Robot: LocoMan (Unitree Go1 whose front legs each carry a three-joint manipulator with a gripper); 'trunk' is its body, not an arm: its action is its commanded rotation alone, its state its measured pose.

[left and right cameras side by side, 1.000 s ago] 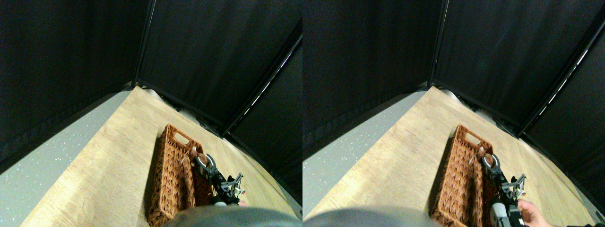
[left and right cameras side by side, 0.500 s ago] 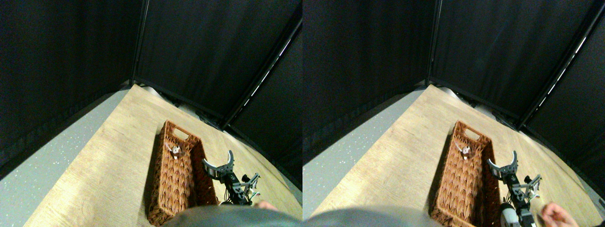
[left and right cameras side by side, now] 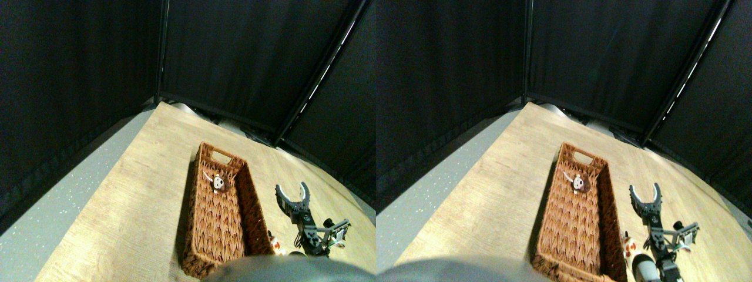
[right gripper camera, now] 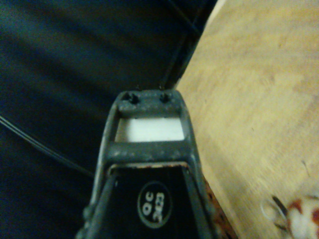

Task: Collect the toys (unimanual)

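A brown-and-white plush toy (left and right cameras side by side: 218,183) with a white string loop lies inside the long brown wicker basket (left and right cameras side by side: 201,235), near its far end. To the right of the basket, above the wooden table, my right gripper (left and right cameras side by side: 291,187) is open, its curved jaws spread wide with nothing between them. A white-and-orange toy (left and right cameras side by side: 274,243) lies on the table between the basket's right wall and my arm. The same white-and-orange toy (right gripper camera: 300,219) shows blurred at the corner of the wrist view.
The basket stands on a light wooden table (left and right cameras side by side: 147,176). A grey speckled strip (left and right cameras side by side: 53,205) runs along the left. Black curtains (left and right cameras side by side: 235,59) close off the back and both sides.
The gripper let the brown-and-white toy go into the basket, opened and swung right, out past the basket wall. A person's hand at lower right has gone and a white-and-orange toy lies there. The view shifted.
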